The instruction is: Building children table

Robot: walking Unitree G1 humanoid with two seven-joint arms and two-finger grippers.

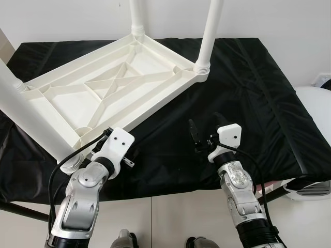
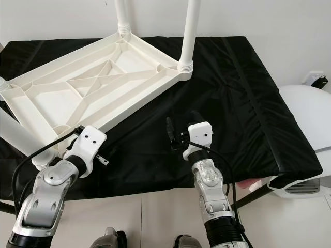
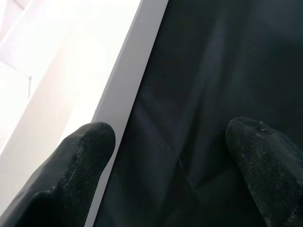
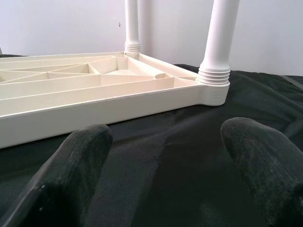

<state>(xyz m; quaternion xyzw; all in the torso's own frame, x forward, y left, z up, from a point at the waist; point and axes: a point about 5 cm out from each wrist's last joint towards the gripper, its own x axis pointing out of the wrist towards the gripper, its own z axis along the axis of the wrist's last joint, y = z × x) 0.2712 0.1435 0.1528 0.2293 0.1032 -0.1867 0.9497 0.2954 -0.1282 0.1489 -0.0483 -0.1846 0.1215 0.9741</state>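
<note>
Now upturned table (image 1: 114,88) lies just ahead of left gripper (image 3: 165,156) & right gripper (image 1: 207,130), both w/ jaws spread.

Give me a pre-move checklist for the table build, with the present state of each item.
1. Tabletop lies upside down on the black cloth: ok.
2. Far-corner legs stand upright in their sockets: ok.
3. Near-left leg seated in its corner: cannot tell; it leans over the near corner.
4. Left gripper open, beside the tabletop's near edge: ok.
5. Right gripper open, holding nothing, over the cloth: ok.
6. Leg threads fully tightened: cannot tell.
</note>
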